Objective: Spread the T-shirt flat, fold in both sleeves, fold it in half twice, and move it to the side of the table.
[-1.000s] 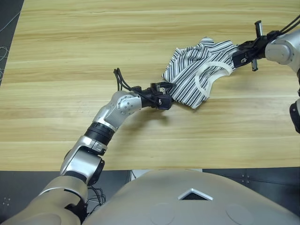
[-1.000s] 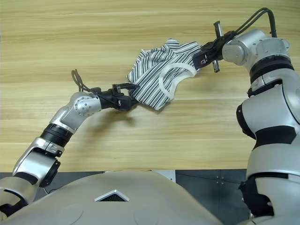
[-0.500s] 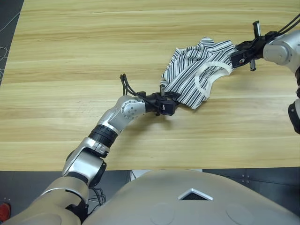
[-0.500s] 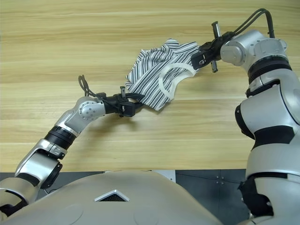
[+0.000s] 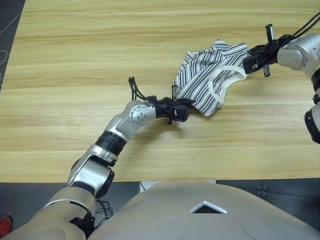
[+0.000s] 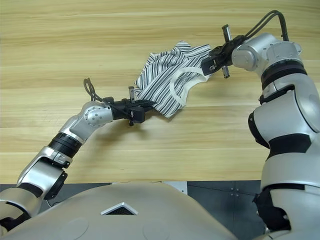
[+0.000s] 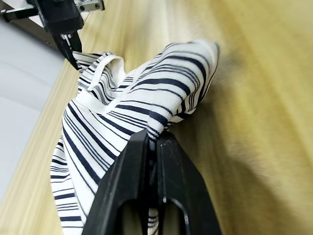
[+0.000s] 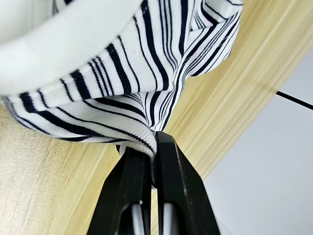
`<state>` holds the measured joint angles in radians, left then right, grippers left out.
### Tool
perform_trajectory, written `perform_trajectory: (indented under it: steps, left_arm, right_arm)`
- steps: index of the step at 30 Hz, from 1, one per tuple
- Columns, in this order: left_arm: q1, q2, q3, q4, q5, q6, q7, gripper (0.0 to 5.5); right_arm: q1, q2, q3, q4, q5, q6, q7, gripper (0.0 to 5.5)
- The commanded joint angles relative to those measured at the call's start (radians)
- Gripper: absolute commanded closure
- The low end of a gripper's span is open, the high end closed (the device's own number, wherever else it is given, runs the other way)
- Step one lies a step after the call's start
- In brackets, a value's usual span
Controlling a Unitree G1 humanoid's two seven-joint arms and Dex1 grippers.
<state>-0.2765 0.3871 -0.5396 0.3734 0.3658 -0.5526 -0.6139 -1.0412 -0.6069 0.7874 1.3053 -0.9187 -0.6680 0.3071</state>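
Nearest to us, our left gripper sits low over the tabletop, its two black fingers pressed together on the near lower edge of the T-shirt, with a fold of striped cloth pinched between them. From that pinch the T-shirt rises away from us as a crumpled, bunched heap of dark and white stripes. It lies on the right half of the tabletop, well in from the near edge, and is not spread flat. Its white ribbed collar curls open on the side towards our right arm. Farther off, at the far right corner of the heap, our right gripper is clamped on the T-shirt as well, a striped hem caught between its closed fingers just above the wood.
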Motion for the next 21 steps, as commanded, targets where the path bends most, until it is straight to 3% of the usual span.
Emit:
perform_trajectory:
  steps: [1, 5, 7, 10, 13, 17, 21]
  left_arm:
    - [0.012, 0.069, 0.070, -0.153, -0.198, 0.023, -0.126, 5.38]
    - [0.004, 0.150, 0.155, -0.209, -0.398, 0.047, -0.257, 5.38]
    - [-0.009, 0.184, 0.197, -0.206, -0.470, 0.062, -0.315, 5.38]
    - [-0.051, 0.205, 0.272, -0.191, -0.638, 0.122, -0.427, 5.38]
    - [-0.130, 0.165, 0.381, -0.121, -0.773, 0.254, -0.409, 5.38]
    - [-0.172, 0.147, 0.458, -0.069, -0.877, 0.442, -0.414, 5.38]
    - [-0.083, 0.278, 0.445, -0.090, -0.844, 0.418, -0.671, 5.38]
  right_arm:
    - [-0.001, -0.004, -0.054, 0.000, 0.062, -0.035, 0.041, 5.40]
    - [0.006, 0.009, -0.144, 0.006, 0.170, -0.070, 0.144, 5.40]
    - [0.021, 0.029, -0.236, 0.015, 0.290, -0.091, 0.287, 5.40]
    - [0.071, 0.086, -0.454, -0.002, 0.606, -0.085, 0.671, 5.40]
    - [0.107, 0.144, -0.615, -0.048, 0.845, 0.011, 0.949, 5.40]
    - [0.130, 0.163, -0.726, -0.097, 0.997, 0.166, 1.119, 5.40]
    - [0.177, 0.122, -0.752, -0.181, 1.054, 0.284, 1.271, 5.40]
